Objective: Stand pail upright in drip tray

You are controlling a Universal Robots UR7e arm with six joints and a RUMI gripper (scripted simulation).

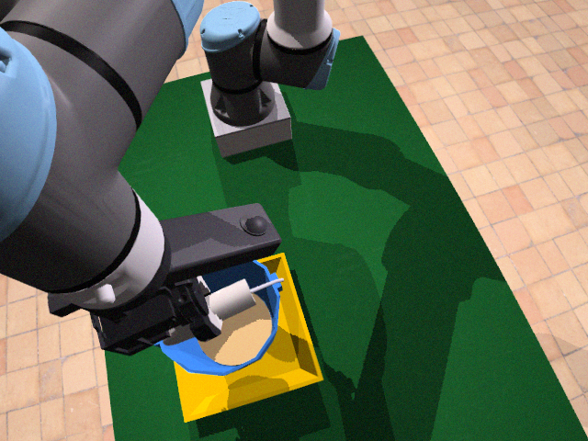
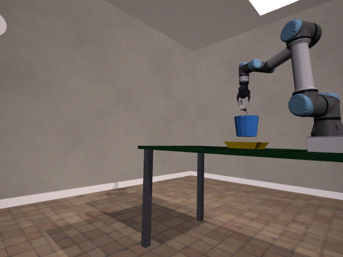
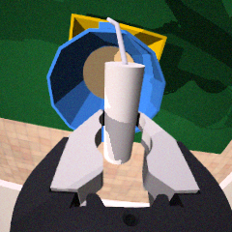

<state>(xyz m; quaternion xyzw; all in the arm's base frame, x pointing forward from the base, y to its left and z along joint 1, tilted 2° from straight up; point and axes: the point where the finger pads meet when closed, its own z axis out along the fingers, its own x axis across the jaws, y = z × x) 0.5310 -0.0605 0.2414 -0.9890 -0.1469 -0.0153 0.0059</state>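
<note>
A blue pail (image 2: 246, 126) with a tan floor hangs upright above the yellow drip tray (image 2: 246, 144), its base a short way over the tray. My gripper (image 2: 243, 103) is shut on the white grip of the pail's wire handle (image 3: 121, 113). From above, the pail (image 1: 232, 327) is over the tray (image 1: 251, 342), towards its left and far side. The wrist view shows the pail (image 3: 103, 77) below the fingers and a corner of the tray (image 3: 79, 24) behind it.
The tray sits near the front left of a green table (image 1: 360, 246). The arm's grey base block (image 1: 251, 120) stands at the table's far end. The table edge is just left of the tray. The floor is tiled.
</note>
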